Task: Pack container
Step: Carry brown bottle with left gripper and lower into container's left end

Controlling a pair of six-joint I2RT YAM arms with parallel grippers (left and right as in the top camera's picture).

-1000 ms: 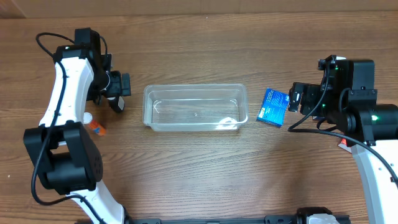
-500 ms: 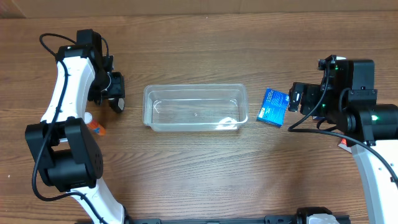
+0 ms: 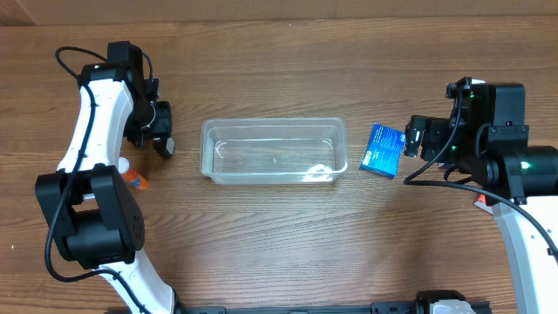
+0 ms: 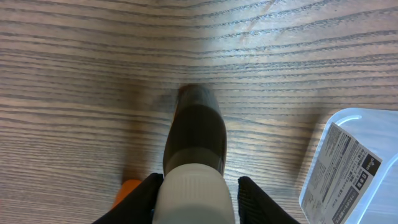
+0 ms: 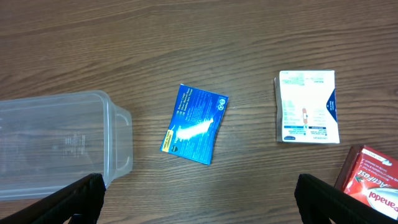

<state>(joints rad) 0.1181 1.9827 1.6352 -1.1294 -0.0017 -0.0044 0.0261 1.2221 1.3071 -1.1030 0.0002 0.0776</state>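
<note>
The container (image 3: 272, 123) is a clear shallow tub at mid-table, and its corner (image 4: 348, 168) and end (image 5: 56, 143) show in the wrist views. Left of it a dark bottle (image 4: 196, 134) with a white cap (image 4: 194, 193) stands upright on the wood. My left gripper (image 4: 198, 186) has closed round that cap, which fills nearly the whole gap between the jaws. From overhead the left gripper (image 3: 161, 133) hides most of the bottle. My right gripper (image 5: 199, 199) hovers wide open and empty above the table, right of the container, near a blue packet (image 5: 196, 124).
A small orange-tipped item (image 3: 135, 180) lies just left of the left gripper, its orange end (image 4: 127, 190) beside the left finger. A white box (image 5: 308, 107) and a red packet (image 5: 370, 180) lie right of the blue packet (image 3: 382, 151).
The left jaws have drawn in from wide open onto the bottle's cap. The left arm shifted slightly; the right arm has not moved.
</note>
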